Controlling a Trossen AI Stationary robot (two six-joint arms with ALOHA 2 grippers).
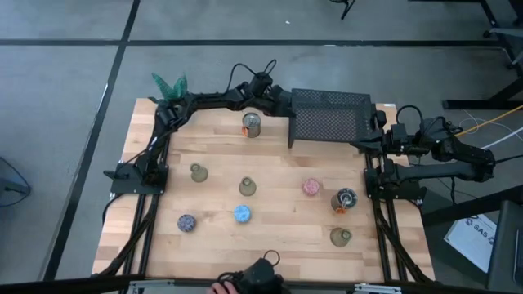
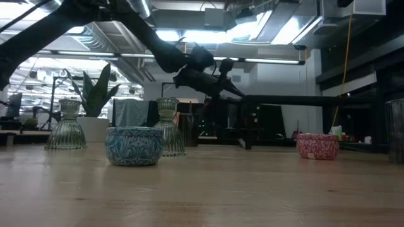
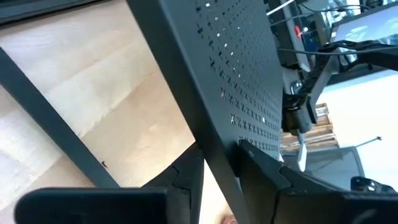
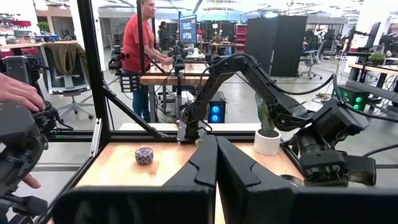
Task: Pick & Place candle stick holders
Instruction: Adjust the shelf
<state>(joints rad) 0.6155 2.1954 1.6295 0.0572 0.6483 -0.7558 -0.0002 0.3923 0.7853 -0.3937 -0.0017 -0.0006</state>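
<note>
Several small round candle stick holders stand on the wooden table: olive glass ones (image 1: 197, 172) (image 1: 248, 187) (image 1: 341, 237), a blue one (image 1: 242, 214), a pink one (image 1: 311, 187), a purple-speckled one (image 1: 186, 222), a dark silvery one (image 1: 346, 198) and a silvery-orange one (image 1: 251, 124) near the far edge. My left gripper (image 1: 278, 96) reaches along the far edge, shut on the left end of the black mesh rack (image 1: 331, 118). It touches no holder. My right gripper (image 4: 216, 163) is shut on nothing and waits, raised, at the table's right side. My left gripper pinches the mesh rack's thin left-hand panel (image 3: 217, 134) between its two fingertips, one on each face of the sheet. The fingers (image 3: 186, 177) come at it from the table's left, slanting a little downward. The rack stands on the table.
A white pot with a green plant (image 1: 169, 86) stands at the far left corner. A person's hand (image 1: 219, 287) shows at the near edge. Bare wood lies between the holders and along the left side (image 1: 163, 139).
</note>
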